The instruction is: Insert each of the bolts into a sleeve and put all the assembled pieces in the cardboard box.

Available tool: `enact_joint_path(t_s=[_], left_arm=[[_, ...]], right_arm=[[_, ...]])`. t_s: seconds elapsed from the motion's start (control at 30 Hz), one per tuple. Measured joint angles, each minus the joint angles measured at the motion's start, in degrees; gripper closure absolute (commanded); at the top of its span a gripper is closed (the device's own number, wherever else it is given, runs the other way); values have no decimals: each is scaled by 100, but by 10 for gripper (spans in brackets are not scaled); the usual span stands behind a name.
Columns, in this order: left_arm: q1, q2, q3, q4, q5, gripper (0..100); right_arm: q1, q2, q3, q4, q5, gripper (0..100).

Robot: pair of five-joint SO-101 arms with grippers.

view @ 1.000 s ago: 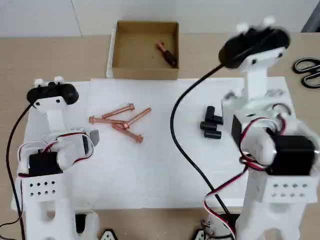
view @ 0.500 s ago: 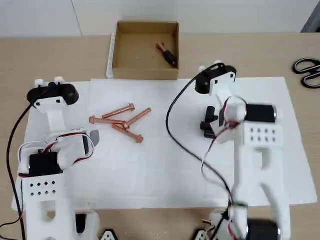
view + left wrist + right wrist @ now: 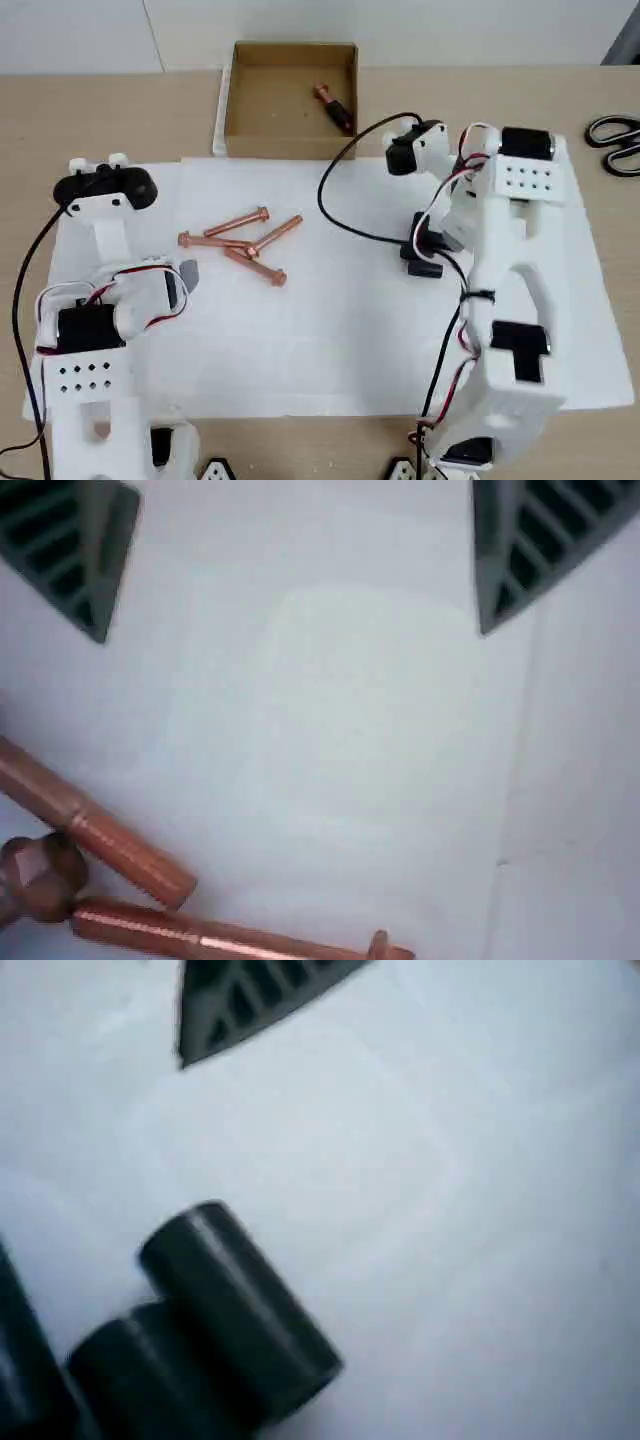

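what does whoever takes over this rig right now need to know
Left pincer: open, empty, near the bolts.
Right pincer: over the black sleeves; open or shut unclear.
Done: one assembled piece lies in the cardboard box.
Left: four loose bolts on the white sheet need sleeves, then boxing.

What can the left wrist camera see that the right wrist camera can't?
Left wrist view: copper bolts lying on the table, in front of the open left gripper. Right wrist view: black sleeves lying side by side, touching each other. Shared by both: the white sheet that everything rests on.
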Motion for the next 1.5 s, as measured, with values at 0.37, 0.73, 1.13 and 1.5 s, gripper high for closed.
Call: enact_joint_path(t_s=[0.37, 0.73, 1.13, 1.5], left_arm=[[0, 0, 0, 0, 0, 774], [0, 0, 0, 0, 0, 774], [0, 0, 0, 0, 0, 774], [0, 0, 0, 0, 0, 774]], right_arm=[[-193, 563, -308, 53, 431, 869], [-413, 589, -308, 18, 809, 805], [-413, 1134, -308, -334, 809, 805], [-387, 1582, -413, -554, 809, 819]])
